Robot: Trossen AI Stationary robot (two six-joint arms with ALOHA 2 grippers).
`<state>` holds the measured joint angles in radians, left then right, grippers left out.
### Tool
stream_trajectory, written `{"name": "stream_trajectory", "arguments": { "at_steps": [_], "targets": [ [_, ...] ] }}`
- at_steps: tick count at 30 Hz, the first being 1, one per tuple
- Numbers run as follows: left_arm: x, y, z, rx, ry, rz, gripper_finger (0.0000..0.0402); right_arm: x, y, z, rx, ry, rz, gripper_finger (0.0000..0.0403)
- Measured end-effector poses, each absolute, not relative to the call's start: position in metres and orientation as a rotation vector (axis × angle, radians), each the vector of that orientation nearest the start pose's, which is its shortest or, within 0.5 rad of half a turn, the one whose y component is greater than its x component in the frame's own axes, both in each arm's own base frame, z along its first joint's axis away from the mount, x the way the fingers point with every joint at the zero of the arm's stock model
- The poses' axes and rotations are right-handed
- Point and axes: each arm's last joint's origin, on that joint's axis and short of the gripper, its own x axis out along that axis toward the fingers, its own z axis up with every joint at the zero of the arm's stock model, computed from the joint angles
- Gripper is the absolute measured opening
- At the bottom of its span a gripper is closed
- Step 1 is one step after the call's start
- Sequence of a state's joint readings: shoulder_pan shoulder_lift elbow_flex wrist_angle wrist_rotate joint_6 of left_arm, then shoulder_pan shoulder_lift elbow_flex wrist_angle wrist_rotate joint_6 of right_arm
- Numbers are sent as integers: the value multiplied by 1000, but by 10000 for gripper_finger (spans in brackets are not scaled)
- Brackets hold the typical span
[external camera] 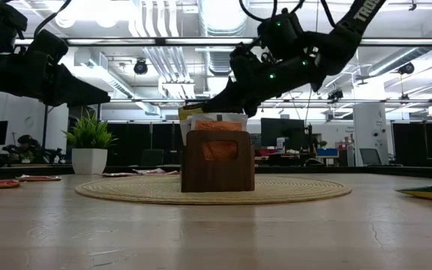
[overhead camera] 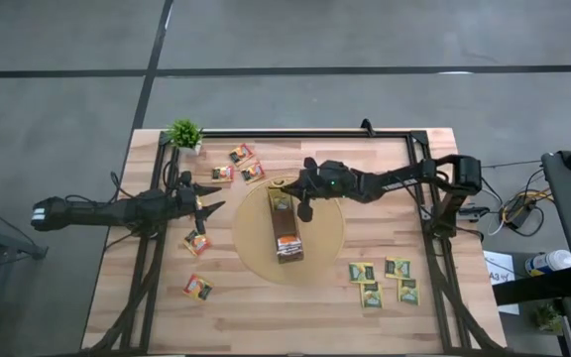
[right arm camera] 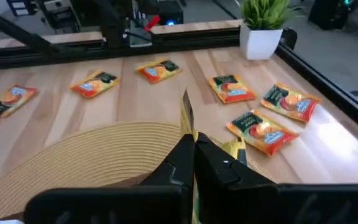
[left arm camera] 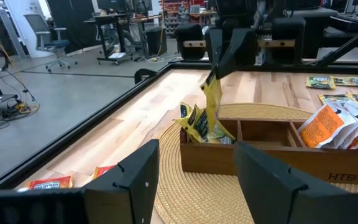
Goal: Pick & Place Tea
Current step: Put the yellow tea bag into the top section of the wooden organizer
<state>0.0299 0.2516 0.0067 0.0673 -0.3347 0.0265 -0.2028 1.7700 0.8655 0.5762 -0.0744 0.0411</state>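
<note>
A long brown box (overhead camera: 286,226) lies on a round woven mat (overhead camera: 327,248) at mid-table. My right gripper (overhead camera: 282,186) hovers over the box's far end, shut on a yellow tea sachet (left arm camera: 212,106). More yellow sachets (left arm camera: 194,124) stand in that end compartment, and orange ones (left arm camera: 329,124) fill another compartment. Loose orange sachets (overhead camera: 241,155) lie at the far left and green-and-yellow ones (overhead camera: 385,281) at the near right. My left gripper (overhead camera: 209,206) waits open at the left, level, pointing at the mat. My right gripper pinches the yellow sachet's upper end (left arm camera: 210,84) between its two shut fingers (right arm camera: 194,152), slanting down from the table's right side. The sachet hangs below the fingers, nearly upright. Its lower end (left arm camera: 219,130) reaches into the box's far compartment among the other yellow sachets.
A small potted plant (overhead camera: 183,134) stands at the far left corner. Two orange sachets (overhead camera: 197,243) lie near my left gripper. A black frame (overhead camera: 295,132) runs along the table's far edge and sides. Bare wood lies along the near edge (overhead camera: 285,322).
</note>
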Motion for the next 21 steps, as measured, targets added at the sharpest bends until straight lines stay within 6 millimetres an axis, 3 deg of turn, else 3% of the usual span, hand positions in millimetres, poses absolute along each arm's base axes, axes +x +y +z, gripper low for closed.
{"name": "stream_trajectory", "arguments": {
  "at_steps": [12, 21],
  "targets": [
    [110, 13, 151, 53, 181, 362, 202, 355, -71, 172, 96, 308, -140, 8],
    [110, 13, 151, 53, 181, 362, 202, 344, -72, 157, 102, 361, -150, 8]
  ]
}}
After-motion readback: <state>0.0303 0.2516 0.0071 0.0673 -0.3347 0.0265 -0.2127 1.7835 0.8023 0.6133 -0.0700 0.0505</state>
